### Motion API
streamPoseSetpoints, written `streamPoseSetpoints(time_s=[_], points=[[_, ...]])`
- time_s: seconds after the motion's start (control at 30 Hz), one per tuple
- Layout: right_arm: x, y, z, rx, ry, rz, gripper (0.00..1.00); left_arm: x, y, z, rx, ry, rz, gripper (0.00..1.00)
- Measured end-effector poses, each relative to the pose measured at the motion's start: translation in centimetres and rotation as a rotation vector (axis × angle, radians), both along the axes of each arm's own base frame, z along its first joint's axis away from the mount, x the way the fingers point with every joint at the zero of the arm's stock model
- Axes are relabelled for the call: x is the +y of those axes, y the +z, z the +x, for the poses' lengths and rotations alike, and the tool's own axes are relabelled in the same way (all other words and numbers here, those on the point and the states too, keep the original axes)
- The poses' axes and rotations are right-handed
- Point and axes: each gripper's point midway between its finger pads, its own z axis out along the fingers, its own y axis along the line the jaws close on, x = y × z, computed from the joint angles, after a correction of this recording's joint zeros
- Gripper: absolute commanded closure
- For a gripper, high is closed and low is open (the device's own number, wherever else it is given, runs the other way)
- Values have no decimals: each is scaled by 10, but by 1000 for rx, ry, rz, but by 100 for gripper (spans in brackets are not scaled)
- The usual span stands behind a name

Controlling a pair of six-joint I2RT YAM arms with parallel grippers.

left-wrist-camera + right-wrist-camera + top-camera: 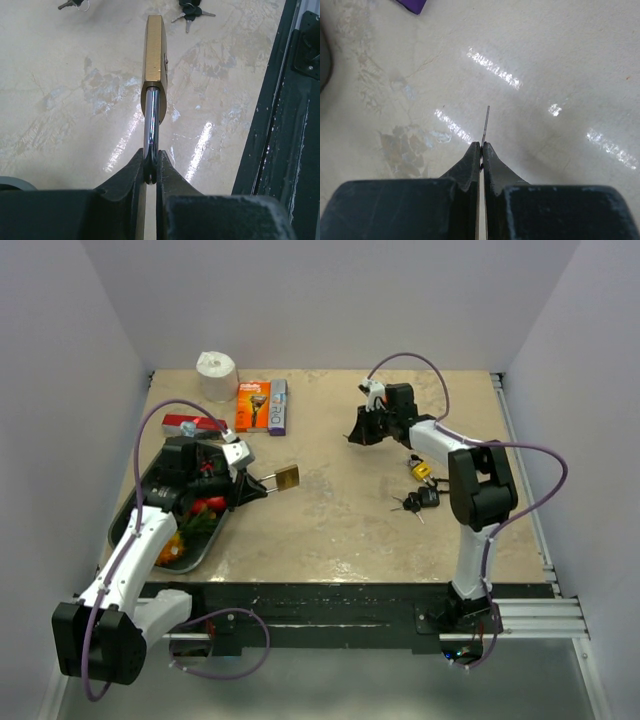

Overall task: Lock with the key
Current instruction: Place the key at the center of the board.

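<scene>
Top external view, entry by entry.

1. Brass rectangular padlock (287, 478): held clear of the beige mottled surface (340, 530), just at 9 o'clock of its centre. The left wrist view shows the body (154, 50) edge-on, pointing to 12 o'clock, with its polished steel shackle (151, 125) running back to 6 o'clock.
2. Left claw (255, 487): clenched on the shackle bend, fingers (131, 172) pressed against either side of it.
3. Right claw (353, 436): at about 1 o'clock of the centre, well apart from the padlock. In the right wrist view it (481, 150) is clenched on a thin silver key blade (485, 122), seen edge-on and sticking out towards 12 o'clock above the surface.
4. Black-headed key bunch (415, 502): lying on the surface at 4 o'clock, beside the right arm.
5. Small yellow-and-dark padlock (420, 470): just at 12 o'clock of that bunch.
6. Dark oblong tray (135, 510): 8 o'clock edge, holding red and orange pieces.
7. White paper roll (215, 375): 11 o'clock corner.
8. Orange carton (253, 405): just at 3 o'clock of the roll.
9. Flat red box (193, 423): at 6 o'clock of the roll.
</scene>
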Motion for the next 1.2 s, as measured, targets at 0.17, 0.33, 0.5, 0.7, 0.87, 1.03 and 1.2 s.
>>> streamPoseSetpoints(time_s=[0.17,0.33,0.5,0.7,0.87,1.03,1.2], points=[[4,-15,16,22,-51,25,100,0,-1,3,5,17,-12,100],[7,-32,20,56,-83,44,100,-1,-2,3,15,23,-20,100],[9,-40,25,64,-102,64,100,-1,-7,1,27,26,-21,100],[12,-48,31,73,-127,70,93,-1,-12,0,40,27,-19,100],[20,-49,32,74,-120,77,44,0,-13,0,42,30,-18,100],[25,-46,31,63,-103,76,30,0,-16,-1,63,31,-16,100],[29,-30,25,28,-32,80,14,1,-27,-7,118,18,7,100]])
